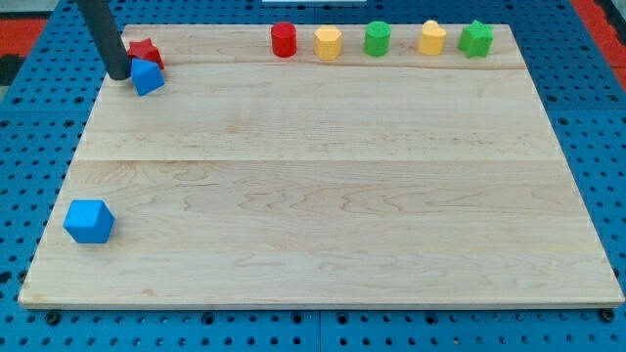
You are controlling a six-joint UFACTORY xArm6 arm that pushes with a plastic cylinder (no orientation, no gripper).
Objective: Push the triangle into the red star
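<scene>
The blue triangle (pixel 148 76) lies at the board's top left and touches the red star (pixel 146 52), which sits just above it. My tip (pixel 117 74) rests on the board right beside the triangle's left side and to the lower left of the star. The dark rod rises from there to the view's top.
Along the top edge stand a red cylinder (pixel 284 40), a yellow block (pixel 328 43), a green cylinder (pixel 378 39), a second yellow block (pixel 432 38) and a green star (pixel 476 39). A blue cube (pixel 89 221) sits at the lower left. The wooden board (pixel 323 196) lies on a blue pegboard.
</scene>
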